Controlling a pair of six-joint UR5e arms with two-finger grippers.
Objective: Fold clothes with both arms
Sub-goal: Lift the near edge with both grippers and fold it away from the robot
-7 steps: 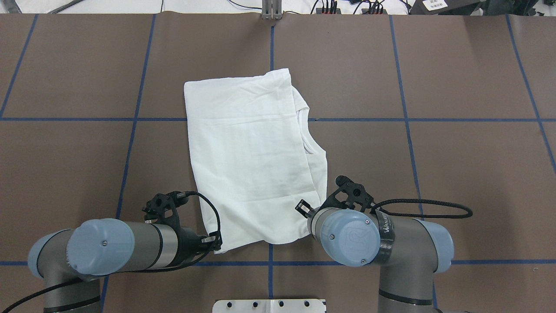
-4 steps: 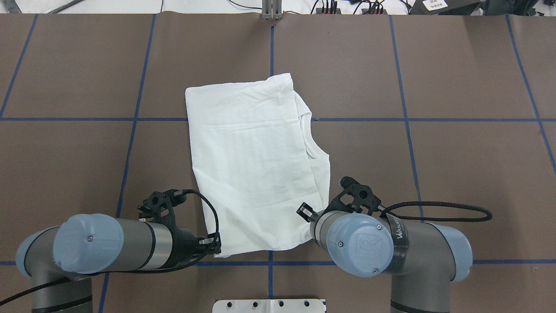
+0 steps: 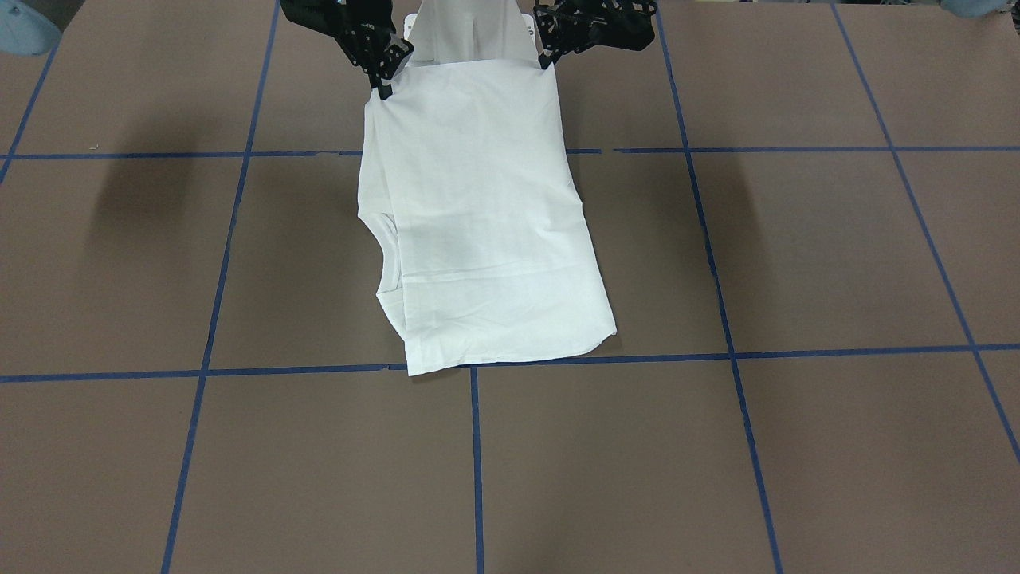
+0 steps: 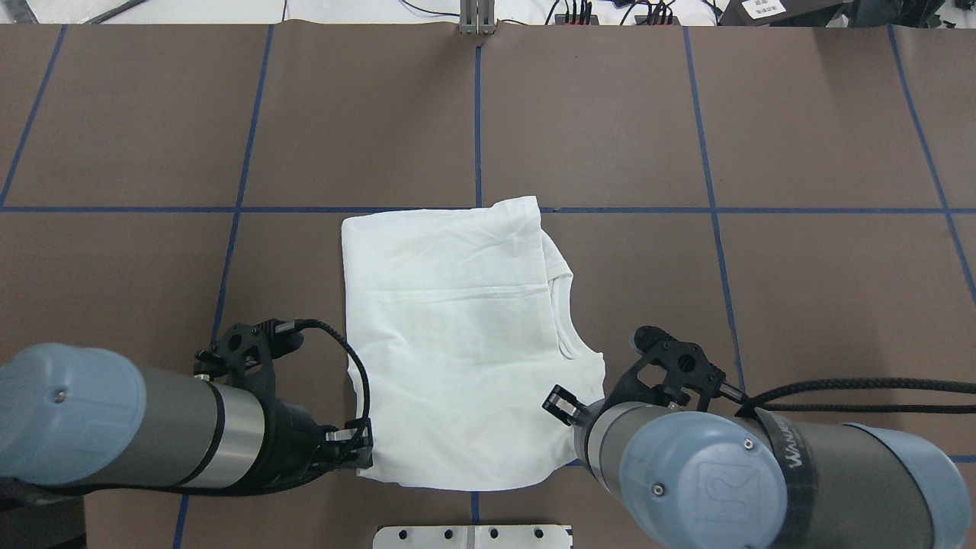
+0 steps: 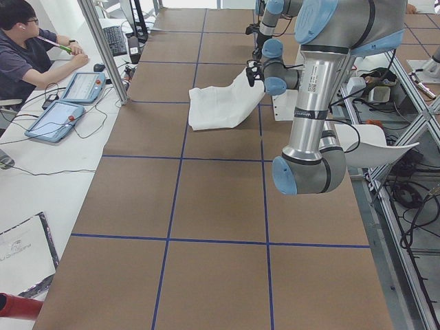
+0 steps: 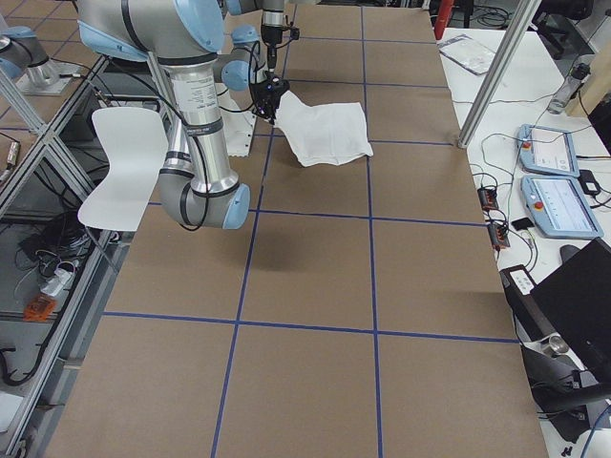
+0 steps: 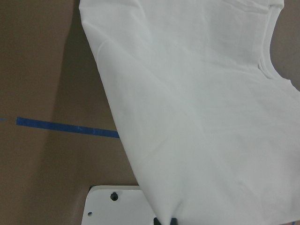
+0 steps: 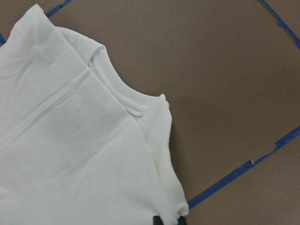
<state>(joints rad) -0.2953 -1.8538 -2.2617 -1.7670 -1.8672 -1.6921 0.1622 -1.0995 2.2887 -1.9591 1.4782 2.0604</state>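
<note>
The white T-shirt (image 4: 457, 343) lies folded into a rectangle; its collar (image 4: 566, 324) faces the right side and no black text shows. My left gripper (image 4: 364, 451) is shut on the shirt's near left corner. My right gripper (image 4: 576, 418) is shut on the near right corner. The near edge is held up off the table while the far part rests on it, as the exterior left view (image 5: 220, 103) shows. In the front-facing view the left gripper (image 3: 547, 62) and the right gripper (image 3: 384, 89) hold the shirt (image 3: 478, 223) at the top. The wrist views show the shirt (image 7: 201, 108) and its collar (image 8: 119, 93).
The white pedestal base (image 4: 473, 536) sits just below the held edge and shows in the left wrist view (image 7: 117, 206). Blue tape lines (image 4: 478, 114) grid the brown table. An operator (image 5: 24, 41) sits beyond the far side with tablets (image 5: 58, 117).
Both grippers have pulled back toward the robot base with the shirt's near corners. The whole shirt has slid toward the robot; its far edge now lies at the cross tape line.
</note>
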